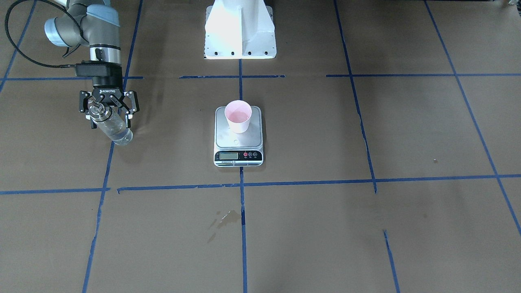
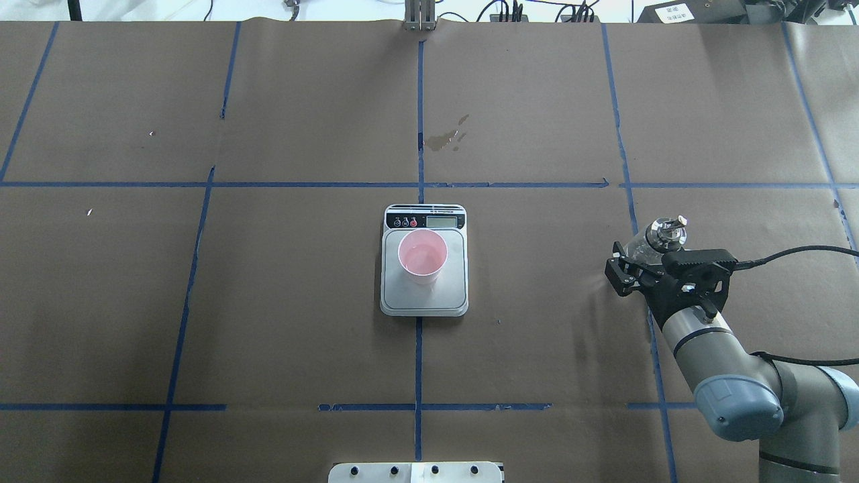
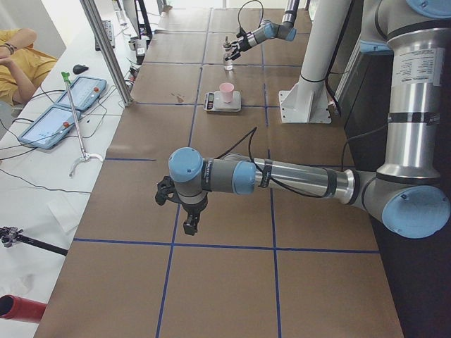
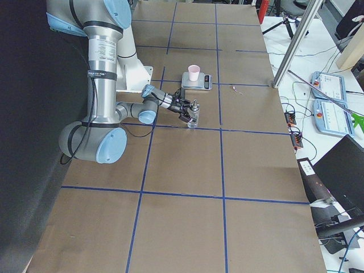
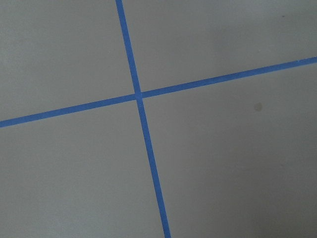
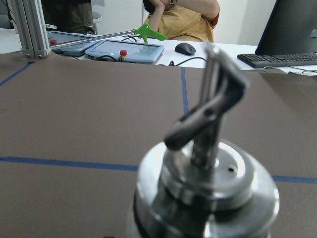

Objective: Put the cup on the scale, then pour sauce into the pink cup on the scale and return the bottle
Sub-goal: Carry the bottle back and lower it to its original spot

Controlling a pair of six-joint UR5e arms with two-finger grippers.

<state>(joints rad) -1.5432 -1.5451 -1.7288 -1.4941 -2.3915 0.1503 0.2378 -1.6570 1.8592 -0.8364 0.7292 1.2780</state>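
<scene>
The pale pink cup [image 1: 239, 116] stands upright on the silver platform of the scale [image 1: 238, 156] at the table's centre, with a clear liquid sheen inside it [image 2: 422, 255]. The clear glass bottle [image 1: 116, 129] with its silver cap and spout [image 6: 208, 183] stands on the table far to the robot's right. My right gripper [image 1: 109, 119] is around the bottle's upper part, its fingers spread wider than the bottle, so it is open. My left gripper [image 3: 189, 224] hangs over bare table far to the left, seen only in the exterior left view; it is open.
The white robot base [image 1: 240, 36] stands behind the scale. A dried stain [image 1: 224, 217] lies on the brown paper in front of the scale. Blue tape lines grid the table. Operators' tablets and tools [image 3: 77, 91] sit on the side bench.
</scene>
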